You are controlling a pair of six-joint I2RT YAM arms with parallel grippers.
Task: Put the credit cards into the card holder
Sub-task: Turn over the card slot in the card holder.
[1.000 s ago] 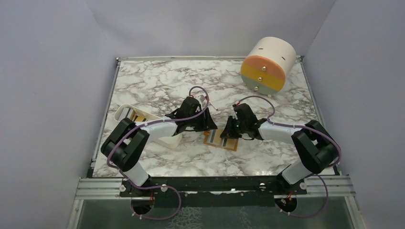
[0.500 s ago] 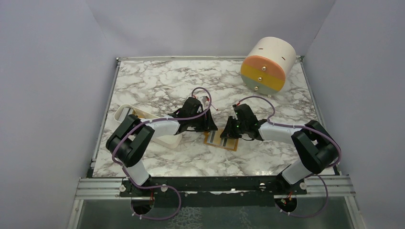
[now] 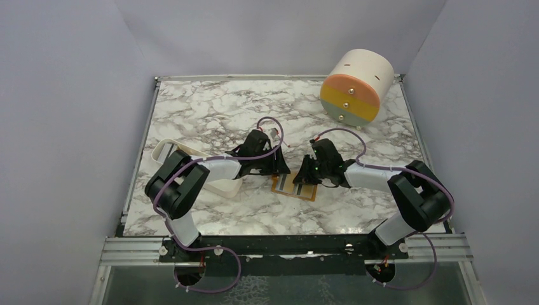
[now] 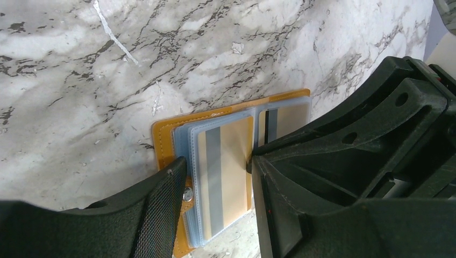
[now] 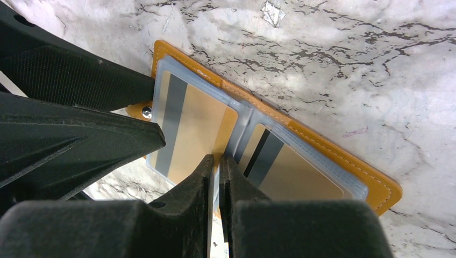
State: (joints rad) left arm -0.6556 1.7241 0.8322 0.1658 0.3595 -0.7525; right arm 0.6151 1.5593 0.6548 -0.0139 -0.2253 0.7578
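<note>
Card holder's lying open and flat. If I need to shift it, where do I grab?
Take the card holder by its bare orange corner at the end away from the left gripper, coming in low from that side. There the cover sticks out past the plastic sleeves; lying flat on the marble table, it likely offers a straight-down pinch no edge.

You look down on a white table top (image 3: 210,108) veined in grey marble, edged by a thin metal frame (image 3: 145,127). Plain pale lavender walls (image 3: 70,95) close it in at left, back and right. A cream, orange and yellow drum (image 3: 356,86) sits in the far right corner. A black rail (image 3: 127,249) runs along your near edge. Light is soft, even.
</note>
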